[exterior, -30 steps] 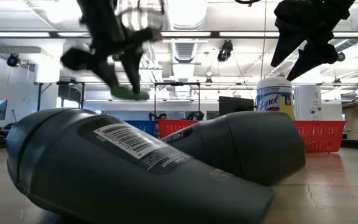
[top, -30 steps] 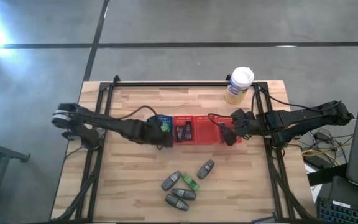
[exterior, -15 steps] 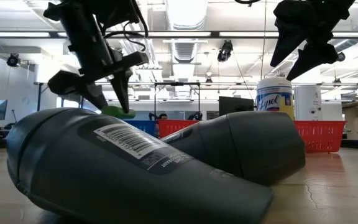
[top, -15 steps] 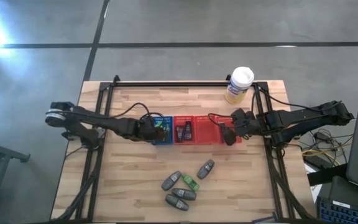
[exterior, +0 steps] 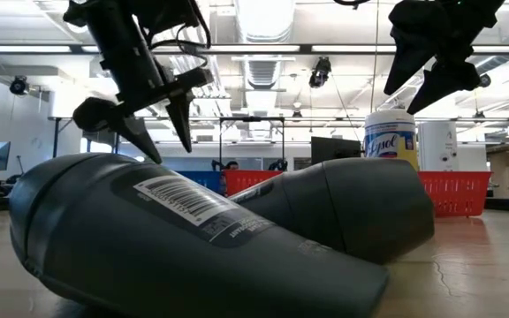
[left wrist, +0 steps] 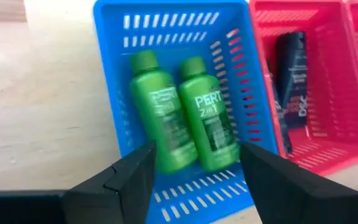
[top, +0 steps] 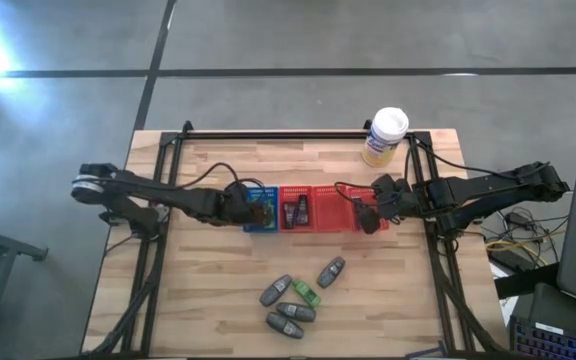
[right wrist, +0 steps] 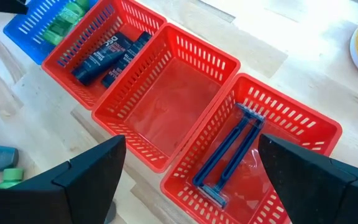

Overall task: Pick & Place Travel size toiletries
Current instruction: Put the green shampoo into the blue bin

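Note:
Two bright green bottles (left wrist: 185, 115) lie side by side in the blue tray (left wrist: 114, 74). My left gripper (left wrist: 197, 149) hovers open above them, over the blue tray (top: 259, 192) left of the table's middle, and touches nothing. My right gripper (top: 368, 218) hangs open over the red trays (right wrist: 166, 99). Dark tubes (right wrist: 104, 53) lie in one red tray and thin blue razors (right wrist: 232, 152) in another. Several grey oval containers (top: 286, 305) and one green bottle (top: 306, 293) rest on the table near its front edge.
A tall yellowish canister with a white lid (top: 385, 135) stands at the far edge, right of the middle. The middle red tray (right wrist: 157, 115) holds nothing. In the low view two grey containers (exterior: 184, 230) fill the foreground. Bare wood lies between the trays and the front cluster.
My left gripper, which carried a green bottle, has moved a little toward the table's left edge and down over the blue tray, and has let the bottle go. The bottle now lies in the blue tray beside the other green one. The right arm has kept still.

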Controlling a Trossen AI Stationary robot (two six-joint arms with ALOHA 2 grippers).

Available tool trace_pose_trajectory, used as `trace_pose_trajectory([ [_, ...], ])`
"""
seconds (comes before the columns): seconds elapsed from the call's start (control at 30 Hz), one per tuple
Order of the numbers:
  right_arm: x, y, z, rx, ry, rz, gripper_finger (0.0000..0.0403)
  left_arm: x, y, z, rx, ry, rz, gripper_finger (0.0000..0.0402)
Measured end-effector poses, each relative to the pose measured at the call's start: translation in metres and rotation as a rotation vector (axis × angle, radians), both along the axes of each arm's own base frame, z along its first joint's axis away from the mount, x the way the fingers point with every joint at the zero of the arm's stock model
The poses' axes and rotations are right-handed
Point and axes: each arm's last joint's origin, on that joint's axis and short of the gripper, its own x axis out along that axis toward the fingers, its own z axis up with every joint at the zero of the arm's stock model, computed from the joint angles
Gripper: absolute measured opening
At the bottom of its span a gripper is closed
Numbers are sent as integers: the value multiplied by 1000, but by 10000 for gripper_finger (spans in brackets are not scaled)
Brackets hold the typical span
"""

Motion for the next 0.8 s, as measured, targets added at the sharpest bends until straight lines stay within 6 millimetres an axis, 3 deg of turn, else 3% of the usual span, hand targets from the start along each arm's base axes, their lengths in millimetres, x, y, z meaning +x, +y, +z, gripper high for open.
trace_pose_trajectory([
  [0.1, 0, 0, 0, 0, -1, 1, 364, 8, -12, 17, 78, -34, -181, 234],
  [0.2, 0, 0, 0, 0, -1, 1, 363, 23, -37, 42, 206, -146, -501, 232],
  [0.33, 0, 0, 0, 0, -1, 1, 363, 37, -65, 56, 370, -237, -759, 232],
  [0.57, 0, 1, -1, 26, 4, 15, 363, 66, -87, 43, 313, -231, -967, 232],
  [0.8, -1, 2, -2, 38, 34, 59, 363, 108, -115, 29, 528, -112, -1391, 232],
])
